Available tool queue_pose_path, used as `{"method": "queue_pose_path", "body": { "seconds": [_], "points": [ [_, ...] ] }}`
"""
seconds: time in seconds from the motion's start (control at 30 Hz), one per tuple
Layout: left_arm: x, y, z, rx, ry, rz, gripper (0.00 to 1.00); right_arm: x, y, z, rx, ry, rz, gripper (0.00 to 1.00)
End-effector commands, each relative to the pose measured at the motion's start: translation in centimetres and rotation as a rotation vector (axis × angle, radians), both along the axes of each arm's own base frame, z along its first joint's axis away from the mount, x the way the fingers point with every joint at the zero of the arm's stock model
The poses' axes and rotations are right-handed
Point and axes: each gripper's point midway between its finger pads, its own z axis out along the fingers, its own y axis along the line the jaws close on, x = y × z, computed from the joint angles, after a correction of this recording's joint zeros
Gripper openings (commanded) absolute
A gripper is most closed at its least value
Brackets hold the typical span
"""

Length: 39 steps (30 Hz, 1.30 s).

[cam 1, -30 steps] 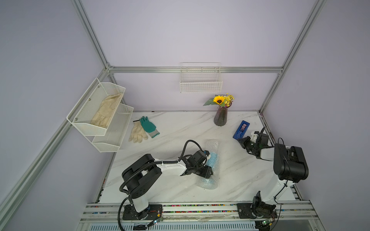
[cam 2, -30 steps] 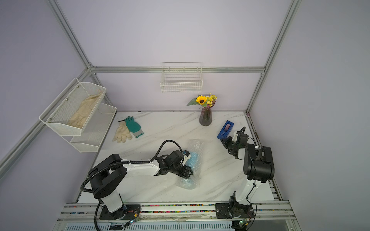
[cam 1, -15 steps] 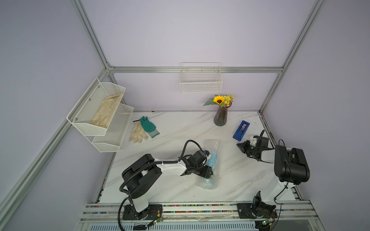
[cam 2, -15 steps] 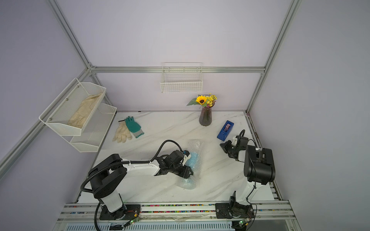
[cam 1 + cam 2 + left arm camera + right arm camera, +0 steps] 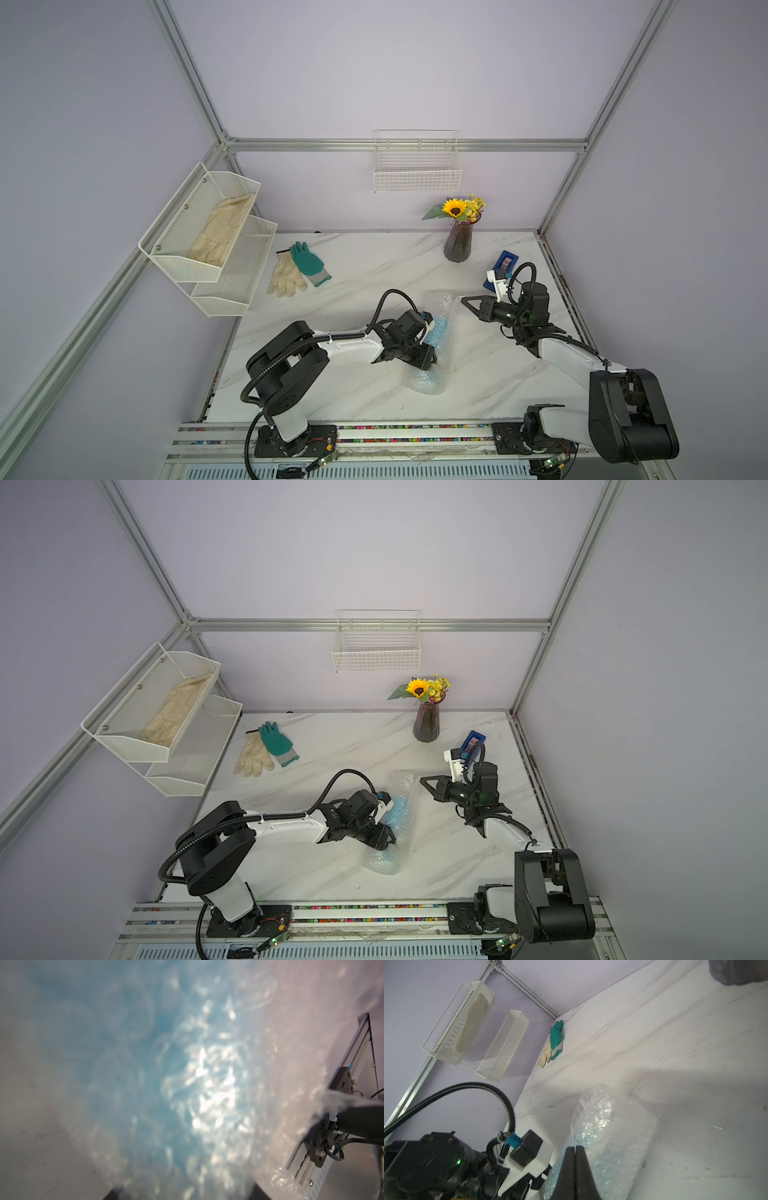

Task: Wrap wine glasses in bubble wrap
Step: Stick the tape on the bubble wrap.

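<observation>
Blue goblet (image 5: 441, 329) inside bubble wrap (image 5: 443, 301)

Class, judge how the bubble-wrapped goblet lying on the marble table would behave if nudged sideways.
Probably rolls: the bubble wrap forms a rounded tube on its side. Its far end likely flops, being loose film beyond the light-blue goblet.

Soft even light, blurred left wrist view, glinting bubble wrap (image 5: 207, 1076)
</observation>
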Motion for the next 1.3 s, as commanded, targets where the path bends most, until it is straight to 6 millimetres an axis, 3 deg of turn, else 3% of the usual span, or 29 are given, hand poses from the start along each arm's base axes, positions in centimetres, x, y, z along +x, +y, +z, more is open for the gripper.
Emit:
{"method": "queue_pose_path", "body": {
  "seconds": [0.0, 0.17, 0.37, 0.53, 0.7, 1.0, 1.27],
  "points": [
    [0.4, 1.8, 1.8, 0.002, -0.050, -0.029, 0.53, -2.6, 2.6, 1.4, 0.003, -0.065, 0.141, 0.00],
    [0.6, 3.9, 1.8, 0.013, -0.048, -0.034, 0.54, -4.6, 5.1, 1.3, -0.044, -0.098, 0.230, 0.00],
    [0.3, 4.0, 1.7, -0.008, -0.029, -0.073, 0.53, -6.1, 6.9, 0.5, -0.040, -0.072, 0.307, 0.00],
    [0.4, 4.0, 1.3, -0.005, -0.017, -0.079, 0.52, -7.2, 6.6, 0.8, -0.064, -0.068, 0.273, 0.00],
    [0.6, 4.0, 1.2, -0.008, -0.019, -0.071, 0.52, -8.0, 7.2, -0.4, -0.069, -0.058, 0.289, 0.00],
    [0.7, 4.2, 0.9, -0.005, -0.012, -0.068, 0.51, -7.5, 8.1, -3.1, -0.104, -0.088, 0.322, 0.00],
    [0.8, 4.0, 1.1, -0.013, -0.017, -0.071, 0.50, -7.1, 8.1, -3.0, -0.123, -0.128, 0.323, 0.00]
  ]
}}
